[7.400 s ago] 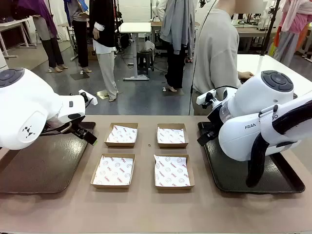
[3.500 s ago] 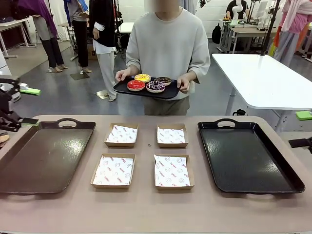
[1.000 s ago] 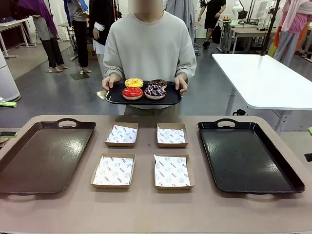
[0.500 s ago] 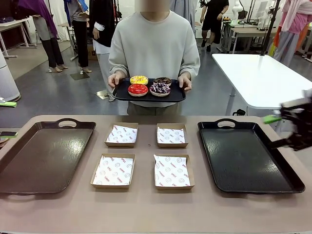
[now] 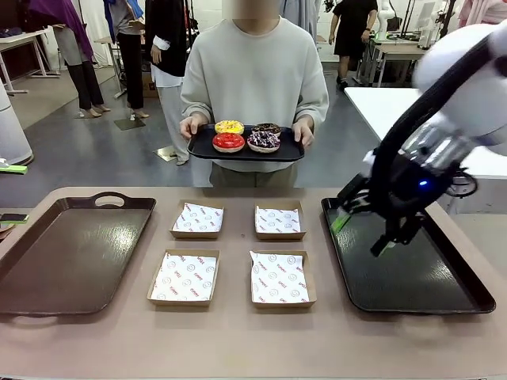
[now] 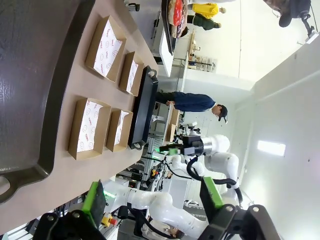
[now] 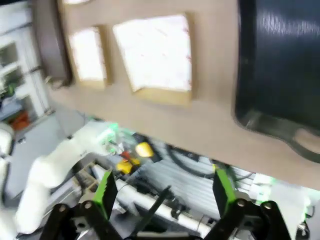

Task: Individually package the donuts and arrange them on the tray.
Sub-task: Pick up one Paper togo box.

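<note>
The four donuts [image 5: 229,142] lie on a small tray [image 5: 247,156] that the person [image 5: 253,71] holds beyond the tabletop [image 5: 238,340]. The right gripper [image 5: 360,234] hangs over the black tray [image 5: 420,285], jaws spread wide and seemingly empty, though blurred. The left gripper [image 6: 153,196] has its jaws equally wide, gripping nothing.

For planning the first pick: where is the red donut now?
In the front view, the red donut sits on the small black tray held by the person beyond the table, left of the purple-white donut.
</note>
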